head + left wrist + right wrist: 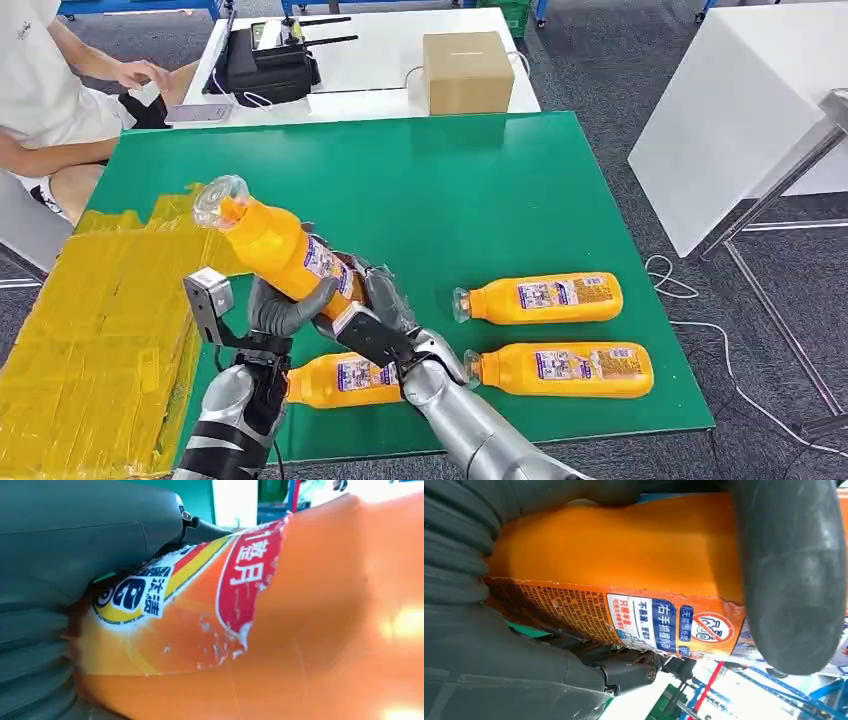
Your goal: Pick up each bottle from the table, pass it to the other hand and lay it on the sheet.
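handover underway | left hand [285,305] and right hand [375,305] both grip raised orange bottle [270,240] | yellow sheet [90,330] bare | three bottles [545,298] left on green bench [450,190]

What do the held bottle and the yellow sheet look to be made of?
Held bottle: likely opaque orange plastic, glossy; see-through cap end, highlights, and a printed label scuffed at its edge. Yellow sheet: seemingly a board wrapped in shiny yellow tape; overlapping strips and wrinkles show.
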You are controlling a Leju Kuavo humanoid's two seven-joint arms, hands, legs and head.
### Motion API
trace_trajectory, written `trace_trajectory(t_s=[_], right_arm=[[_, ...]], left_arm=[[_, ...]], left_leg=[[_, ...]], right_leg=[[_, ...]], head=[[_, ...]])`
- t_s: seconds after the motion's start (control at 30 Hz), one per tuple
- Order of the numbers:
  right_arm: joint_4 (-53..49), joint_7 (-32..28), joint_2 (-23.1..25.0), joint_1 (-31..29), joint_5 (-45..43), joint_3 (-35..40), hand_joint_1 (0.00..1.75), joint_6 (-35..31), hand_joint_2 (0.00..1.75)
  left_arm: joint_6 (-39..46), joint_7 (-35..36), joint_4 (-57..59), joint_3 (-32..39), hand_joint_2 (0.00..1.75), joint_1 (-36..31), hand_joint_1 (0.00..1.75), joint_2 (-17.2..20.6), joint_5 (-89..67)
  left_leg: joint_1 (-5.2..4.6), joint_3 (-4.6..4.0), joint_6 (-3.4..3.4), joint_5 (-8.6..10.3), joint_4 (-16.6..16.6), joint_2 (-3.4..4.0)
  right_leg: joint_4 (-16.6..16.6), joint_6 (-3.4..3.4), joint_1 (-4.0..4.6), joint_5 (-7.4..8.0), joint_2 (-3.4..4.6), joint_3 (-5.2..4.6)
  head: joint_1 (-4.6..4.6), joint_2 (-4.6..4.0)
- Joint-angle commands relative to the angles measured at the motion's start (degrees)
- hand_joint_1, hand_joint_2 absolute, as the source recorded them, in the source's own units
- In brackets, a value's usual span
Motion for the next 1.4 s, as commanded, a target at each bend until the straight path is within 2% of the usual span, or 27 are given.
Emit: trace_trajectory(t_s=[0.03, 0.07, 0.13, 0.17, 0.2, 0.27, 0.43, 0.5, 0.57, 0.6, 0.63, 0.67, 0.7, 0.8, 0.83, 0.87, 0.9, 0.97, 1.1, 1.33, 1.4], right_arm=[[-2.2, 0.4, -1.6, 3.3, 2.1, -5.2, 0.00, 0.7, 1.75], [-3.9, 0.0, -1.6, 4.0, 2.5, -6.1, 0.00, 0.1, 1.75], [-10.1, 0.2, -1.6, 5.9, 2.7, -9.1, 0.00, 1.3, 1.75], [-13.2, 0.1, -1.6, 6.7, 3.0, -10.0, 0.00, 2.0, 0.00], [-16.9, 0.2, -1.6, 7.6, 3.1, -10.7, 0.00, 2.5, 0.00], [-20.0, 1.8, -1.6, 8.3, 3.9, -11.3, 0.00, 4.2, 0.00], [-19.5, 1.7, -1.6, 8.4, 3.7, -11.1, 0.00, 4.3, 0.00], [-19.4, 1.4, -1.6, 8.4, 3.7, -11.1, 0.00, 4.1, 0.00], [-23.3, 0.3, -1.6, 9.4, 2.8, -11.6, 0.00, 3.8, 0.00], [-25.5, 0.4, -1.6, 9.9, 2.7, -11.9, 0.00, 3.9, 0.00], [-28.1, 0.7, -1.6, 10.6, 2.6, -12.2, 0.00, 4.1, 0.00], [-29.7, 0.9, -1.7, 11.1, 2.3, -12.4, 0.00, 4.1, 0.00], [-31.0, 1.1, -2.0, 11.5, 2.0, -12.4, 0.00, 4.1, 0.00], [-34.7, 1.4, -3.2, 12.7, 0.8, -12.8, 0.00, 3.6, 0.00], [-36.4, 1.3, -3.8, 13.4, -0.1, -13.3, 0.00, 3.5, 0.00], [-37.3, 1.3, -4.1, 13.8, -0.9, -13.5, 0.00, 3.5, 0.00], [-37.7, 1.2, -4.5, 14.0, -0.9, -13.5, 0.00, 3.5, 1.75], [-38.9, 1.3, -5.5, 14.2, -1.6, -13.5, 0.00, 3.9, 1.75], [-39.1, 1.2, -5.9, 14.3, -2.3, -13.3, 0.00, 4.1, 1.75], [-37.6, 0.9, -6.4, 14.3, -2.8, -12.8, 0.00, 4.2, 1.75], [-37.5, 0.9, -6.5, 14.3, -2.8, -12.8, 0.00, 4.3, 1.75]], left_arm=[[3.2, -1.0, -2.2, 3.8, 1.75, -4.4, 1.75, -0.2, -2.2], [6.3, -2.0, -2.7, 3.5, 1.75, -4.5, 1.75, -0.1, -5.3], [17.1, -4.1, -3.6, 2.9, 1.75, -6.2, 1.75, -0.1, -17.0], [23.3, -3.8, -3.5, 2.6, 1.75, -7.5, 1.75, 0.4, -24.8], [27.5, -2.3, -2.3, 2.3, 1.75, -9.3, 1.75, 0.9, -31.7], [27.3, -1.9, -1.6, 3.0, 1.75, -10.7, 1.75, 0.8, -31.9], [27.3, -2.1, -1.3, 3.1, 1.75, -10.3, 1.75, 0.7, -31.9], [28.0, -2.3, -1.1, 2.8, 1.75, -10.4, 1.75, 1.0, -33.2], [39.2, 1.8, 3.9, 2.3, 1.75, -13.3, 1.75, 2.9, -51.2], [42.1, 3.5, 6.6, 2.6, 1.75, -14.8, 1.75, 3.3, -56.6], [45.7, 8.5, 6.9, 6.6, 1.75, -15.6, 1.75, 3.4, -75.2], [45.7, 10.2, 6.8, 8.3, 1.75, -15.6, 1.75, 3.3, -83.9], [45.7, 11.0, 7.6, 8.8, 1.75, -15.8, 1.75, 3.9, -86.4], [45.7, 17.4, 16.4, 5.9, 1.75, -18.0, 1.75, 8.6, -91.9], [45.7, 24.7, 20.6, -1.0, 1.75, -19.5, 1.75, 13.5, -91.9], [45.7, 28.8, 25.5, -4.6, 1.75, -21.0, 1.75, 15.7, -91.9], [45.7, 29.7, 28.0, -5.2, 1.75, -21.7, 1.75, 16.4, -91.9], [45.7, 32.1, 36.8, -6.7, 1.75, -24.1, 1.75, 19.1, -91.9], [45.7, 32.4, 42.7, -5.5, 1.75, -25.2, 1.75, 20.5, -91.9], [45.7, 31.5, 52.1, 6.3, 1.75, -24.6, 1.75, 26.2, -91.1], [45.1, 31.3, 54.0, 9.9, 1.75, -24.5, 1.75, 27.6, -90.2]], left_leg=[[0.13, 0.53, 0.02, -0.21, 0.0, -0.24], [0.07, 0.25, 0.00, -0.08, 0.0, -0.19], [0.09, 0.28, -0.01, -0.12, 0.0, -0.22], [0.08, 0.21, -0.01, -0.11, 0.0, -0.27], [0.07, 0.03, -0.01, -0.06, 0.1, -0.26], [0.03, -0.10, -0.01, -0.02, 0.1, -0.28], [0.04, 0.25, 0.02, -0.09, 0.0, -0.14], [0.00, 0.06, 0.01, -0.01, 0.0, -0.06], [0.01, 0.08, 0.00, -0.02, 0.0, -0.11], [0.04, 0.20, -0.01, -0.06, 0.0, -0.22], [0.03, 0.16, -0.02, -0.04, 0.0, -0.25], [0.00, 0.06, -0.01, 0.00, 0.0, -0.16], [0.03, 0.20, -0.02, -0.06, 0.0, -0.16], [-0.02, 0.14, -0.01, 0.00, -0.1, -0.07], [0.01, 0.38, -0.02, -0.03, -0.2, -0.12], [-0.01, 0.30, -0.02, 0.02, -0.2, -0.19], [0.02, 0.34, -0.03, 0.00, -0.1, -0.19], [0.04, 0.35, -0.04, 0.01, -0.1, -0.26], [0.08, 0.38, -0.07, -0.01, -0.1, -0.13], [0.09, 0.39, -0.13, -0.04, -0.1, 0.31], [0.07, 0.16, -0.14, 0.02, -0.1, 0.29]], right_leg=[[-0.1, 0.00, 0.15, -0.23, -0.37, 0.68], [-0.1, -0.01, 0.09, -0.11, -0.26, 0.36], [-0.1, -0.02, 0.11, -0.15, -0.30, 0.40], [0.0, -0.02, 0.09, -0.16, -0.35, 0.35], [0.0, -0.02, 0.08, -0.12, -0.32, 0.15], [0.1, -0.02, 0.03, -0.09, -0.30, 0.00], [-0.1, 0.00, 0.05, -0.10, -0.19, 0.35], [0.0, 0.00, 0.00, -0.03, -0.11, 0.11], [0.0, -0.01, 0.01, -0.05, -0.14, 0.14], [0.0, -0.02, 0.05, -0.12, -0.28, 0.30], [0.0, -0.03, 0.04, -0.11, -0.29, 0.25], [0.0, -0.02, 0.00, -0.05, -0.18, 0.10], [0.0, -0.03, 0.04, -0.10, -0.20, 0.26], [0.0, -0.01, -0.02, -0.03, -0.09, 0.17], [-0.1, -0.03, 0.01, -0.08, -0.18, 0.42], [-0.1, -0.04, 0.00, -0.06, -0.24, 0.35], [-0.1, -0.04, 0.03, -0.07, -0.25, 0.39], [-0.1, -0.05, 0.06, -0.09, -0.35, 0.42], [-0.1, -0.03, 0.09, -0.10, -0.21, 0.41], [0.0, -0.03, 0.10, -0.03, 0.24, 0.32], [0.0, -0.03, 0.07, 0.01, 0.23, 0.10]], head=[[0.00, 0.00], [0.00, 0.00], [0.00, 0.00], [0.00, 0.00], [0.02, 0.00], [-0.02, 0.00], [0.00, 0.00], [0.00, 0.00], [0.00, 0.00], [0.02, 0.00], [0.00, 0.00], [0.00, 0.00], [0.02, 0.00], [-0.02, 0.00], [0.02, 0.00], [0.00, 0.00], [0.02, 0.00], [0.02, 0.00], [0.02, 0.00], [0.02, 0.00], [0.02, 0.00]])
